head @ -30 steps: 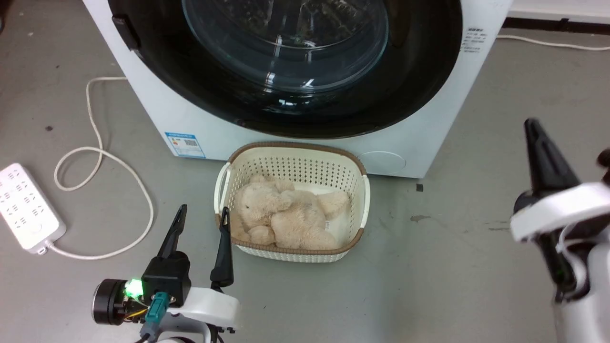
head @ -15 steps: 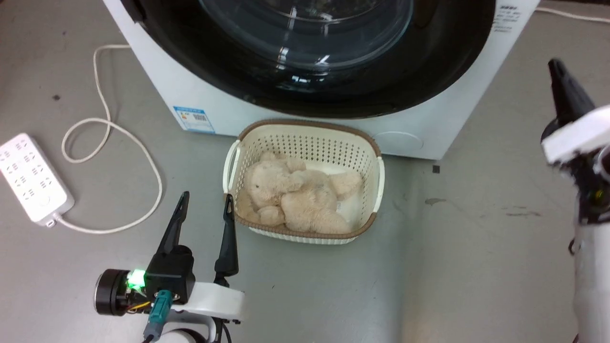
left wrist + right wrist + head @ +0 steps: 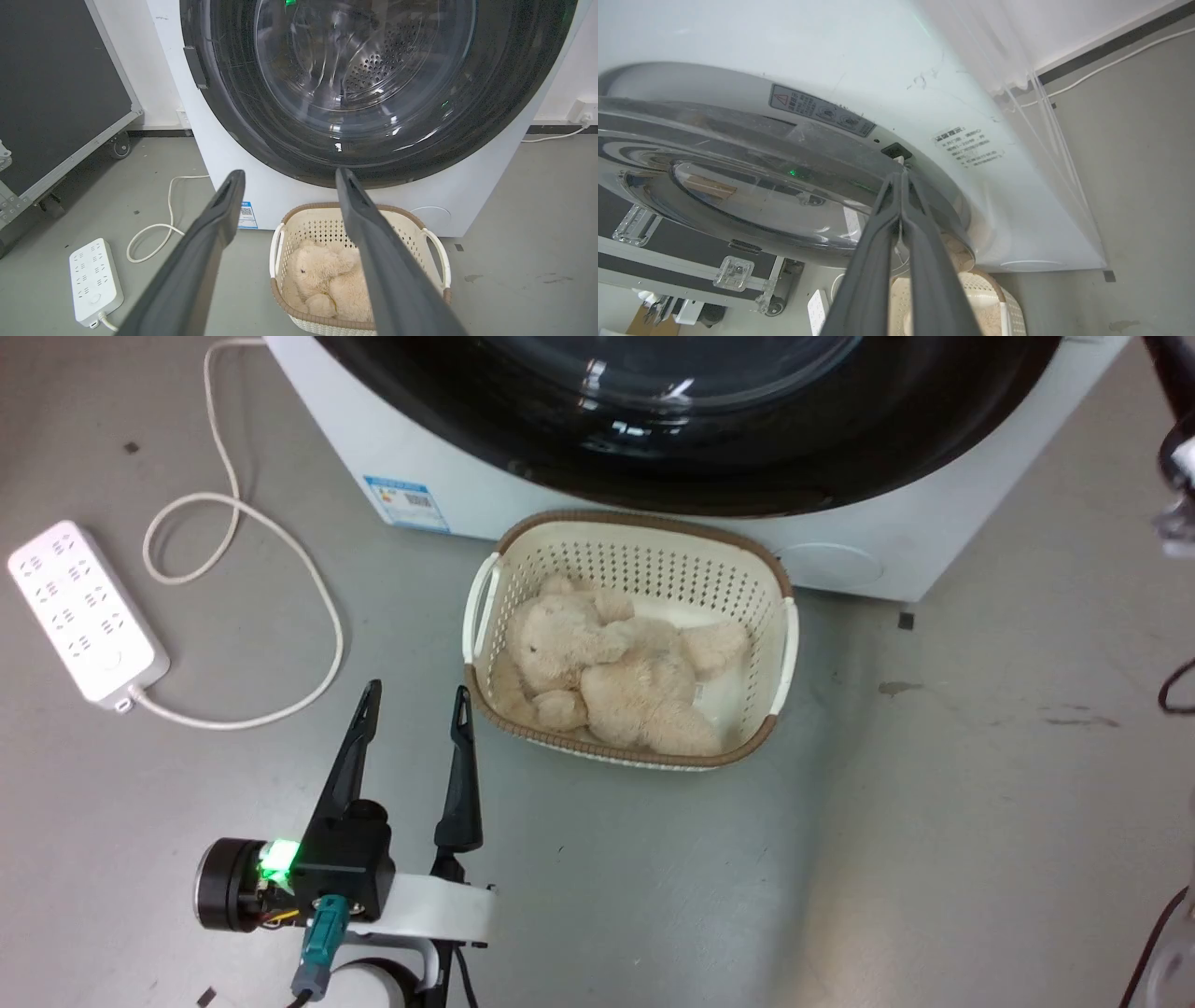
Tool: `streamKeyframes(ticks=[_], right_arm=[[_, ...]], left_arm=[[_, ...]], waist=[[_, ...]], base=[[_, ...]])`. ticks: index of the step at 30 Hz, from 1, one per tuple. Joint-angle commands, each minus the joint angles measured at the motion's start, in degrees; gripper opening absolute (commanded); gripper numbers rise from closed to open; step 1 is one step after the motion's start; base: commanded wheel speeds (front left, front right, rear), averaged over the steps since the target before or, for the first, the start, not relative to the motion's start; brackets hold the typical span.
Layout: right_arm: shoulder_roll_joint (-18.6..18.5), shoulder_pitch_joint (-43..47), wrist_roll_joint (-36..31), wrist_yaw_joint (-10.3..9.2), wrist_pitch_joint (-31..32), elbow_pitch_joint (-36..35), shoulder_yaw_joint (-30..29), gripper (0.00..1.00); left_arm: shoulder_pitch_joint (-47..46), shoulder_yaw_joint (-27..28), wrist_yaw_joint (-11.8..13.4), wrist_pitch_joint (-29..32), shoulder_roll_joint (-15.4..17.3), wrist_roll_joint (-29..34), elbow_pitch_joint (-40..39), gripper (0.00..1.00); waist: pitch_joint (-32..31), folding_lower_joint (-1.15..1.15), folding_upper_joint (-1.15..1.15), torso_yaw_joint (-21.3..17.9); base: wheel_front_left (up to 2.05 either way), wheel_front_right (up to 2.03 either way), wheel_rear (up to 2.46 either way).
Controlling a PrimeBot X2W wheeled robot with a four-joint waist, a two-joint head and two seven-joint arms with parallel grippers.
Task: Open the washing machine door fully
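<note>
Door (image 3: 752, 186) edge beside right tool (image 3: 900, 174)

I see the very large round glossy black door (image 3: 261, 140), with its bulging clear glass window, upright against the front of the white front-loading washing machine (image 3: 467, 196). The perforated steel drum (image 3: 373, 70) shows through the glass. Blue label (image 3: 246, 214) lower left, round cap (image 3: 432, 215) lower right. Can't tell if it's latched.

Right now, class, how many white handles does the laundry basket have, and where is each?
2. One handle is on the basket's side nearer the power strip; the other handle is on the opposite side. None seems hidden.
</note>
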Motion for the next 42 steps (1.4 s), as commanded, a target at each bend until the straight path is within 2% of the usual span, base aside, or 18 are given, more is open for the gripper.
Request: streamKeyframes(ticks=[1,12,16,25,34,37,42], right_arm=[[-0.67,-3.90,1.77,-0.02,1.80,2.77,-1.38,0.00],[-2.78,-17.99,4.43,-0.02,10.13,17.60,-6.38,0.00],[-3.62,-21.33,5.18,-0.02,11.48,20.73,-7.61,0.00],[-5.50,-29.13,7.31,-0.03,18.74,30.49,-9.84,0.00],[-5.38,-27.56,10.07,-0.03,24.73,33.95,-10.47,0.00],[-4.97,-25.69,11.07,-0.03,27.10,34.09,-10.47,0.00],[-2.12,-19.13,12.34,-0.03,30.53,31.96,-9.78,0.00]], left_arm=[[-1.01,-0.62,0.57,-0.77,0.10,-0.23,-0.39,1.00],[-2.39,-2.57,1.79,-2.09,-0.01,-0.21,-1.18,1.00],[-2.71,-3.18,2.18,-2.45,-0.05,-0.27,-1.41,1.00],[-3.59,-4.29,3.31,-3.52,-0.10,-0.50,-1.72,1.00],[-3.76,-4.77,4.03,-4.60,0.08,-0.74,-1.45,1.00],[-3.27,-4.94,3.37,-4.96,0.10,-1.80,-0.21,1.00],[-1.91,-4.37,2.48,-5.24,0.21,-2.64,2.07,1.00]], waist=[[0.83,-0.01,0.00,0.60],[4.10,-0.01,0.00,2.32],[5.00,-0.01,0.00,2.87],[6.67,-0.01,0.00,3.87],[4.27,-0.01,0.00,3.03],[2.92,-0.01,0.00,2.64],[-0.95,-0.01,0.00,1.88]], base=[[0.00,0.00,0.00],[0.00,0.00,0.00],[0.00,0.00,0.00],[0.00,0.00,0.00],[0.00,0.00,0.00],[0.00,0.00,0.00],[0.00,0.00,0.00]])
